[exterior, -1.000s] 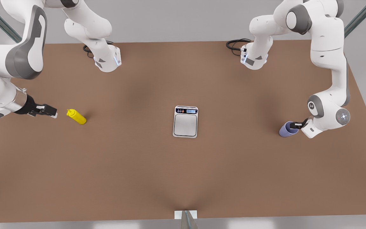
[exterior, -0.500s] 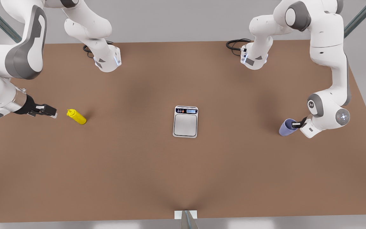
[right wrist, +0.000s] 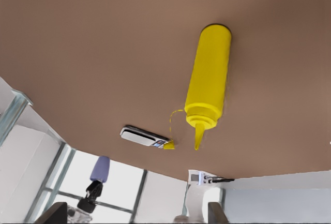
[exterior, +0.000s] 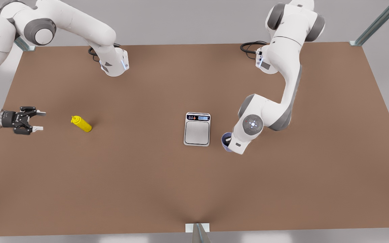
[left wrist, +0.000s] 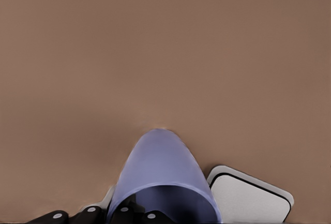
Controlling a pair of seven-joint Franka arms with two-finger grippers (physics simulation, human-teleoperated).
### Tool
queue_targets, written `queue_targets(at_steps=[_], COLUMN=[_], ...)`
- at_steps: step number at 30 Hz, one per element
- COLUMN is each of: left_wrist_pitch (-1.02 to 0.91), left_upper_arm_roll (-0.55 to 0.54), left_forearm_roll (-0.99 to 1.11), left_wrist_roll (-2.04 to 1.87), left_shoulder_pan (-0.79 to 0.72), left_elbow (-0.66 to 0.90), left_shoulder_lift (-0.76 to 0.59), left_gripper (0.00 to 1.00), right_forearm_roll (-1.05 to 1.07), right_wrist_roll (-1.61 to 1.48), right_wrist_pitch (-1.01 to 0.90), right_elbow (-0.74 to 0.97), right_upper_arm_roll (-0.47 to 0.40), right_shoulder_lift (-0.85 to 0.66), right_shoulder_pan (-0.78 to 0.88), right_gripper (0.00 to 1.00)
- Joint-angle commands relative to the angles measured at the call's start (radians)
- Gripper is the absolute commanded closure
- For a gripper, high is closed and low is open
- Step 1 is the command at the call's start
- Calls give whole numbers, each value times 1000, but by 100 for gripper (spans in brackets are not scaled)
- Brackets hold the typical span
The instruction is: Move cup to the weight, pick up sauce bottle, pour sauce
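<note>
The lavender-blue cup point(exterior: 225, 142) is just off the silver scale's point(exterior: 197, 132) edge on the front view's right, mostly hidden under the arm's wrist. My left gripper point(exterior: 228, 138) is shut on the cup's wall. In the left wrist view the cup point(left wrist: 163, 167) is in front of my fingers point(left wrist: 98, 212), with a corner of the scale point(left wrist: 248, 198) beside it. The yellow sauce bottle point(exterior: 81, 124) stands upright at the front view's left. My right gripper point(exterior: 42, 120) is open, a short way off the bottle. The right wrist view shows the bottle point(right wrist: 209, 87) and the far scale point(right wrist: 145, 136).
The brown table point(exterior: 147, 175) has wide bare room in front of the scale. Both arm bases point(exterior: 115, 64) stand at the far edge, with black cables point(exterior: 250, 47) beside them. A small bracket point(exterior: 197, 229) sits at the near edge.
The left arm has swung the cup from the front view's far right to beside the scale. The right gripper has drawn back from the bottle, turned, and now shows spread fingers.
</note>
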Motion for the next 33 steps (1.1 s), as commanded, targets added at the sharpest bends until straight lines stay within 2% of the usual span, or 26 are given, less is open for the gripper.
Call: queue_targets(at_steps=[1,5,8,15,16,17,25,26,27,29,30,33], left_wrist_pitch=[2,-45,-28,30,38,53,53,53,53,53,53,53], left_upper_arm_roll=[0,0,0,0,0,0,0,0,0,0,0,2], left_forearm_roll=[-104,-136,-201,-228,-230,-230,-227,-224,-221,-221,-219,-218], left_wrist_roll=[-2,-99,-234,-229,-225,-225,-225,-225,-225,-220,-208,-208], left_shoulder_pan=[-9,-114,-161,-189,-189,-186,-184,-184,-181,-177,-177,-177], left_elbow=[-1,22,119,114,114,113,113,113,113,114,113,113], left_shoulder_lift=[0,52,137,183,183,184,190,190,190,190,190,190], left_gripper=[79,79,79,79,68,62,59,56,46,19,0,0], right_forearm_roll=[3,3,24,130,134,142,168,170,170,170,170,167], right_wrist_roll=[0,234,232,114,82,77,28,26,26,23,23,0], right_wrist_pitch=[-3,-3,11,136,150,158,187,195,199,199,199,192], right_elbow=[0,-58,-74,-270,-307,-308,-324,-324,-325,-335,-335,-336], right_upper_arm_roll=[-12,-20,-18,-10,-9,-6,-4,-4,8,10,10,17], right_shoulder_lift=[9,58,123,135,137,138,152,158,158,158,160,158], right_shoulder_pan=[-1,2,12,7,5,7,2,4,2,2,2,2], right_gripper=[0,0,0,0,0,0,0,0,0,0,0,0])
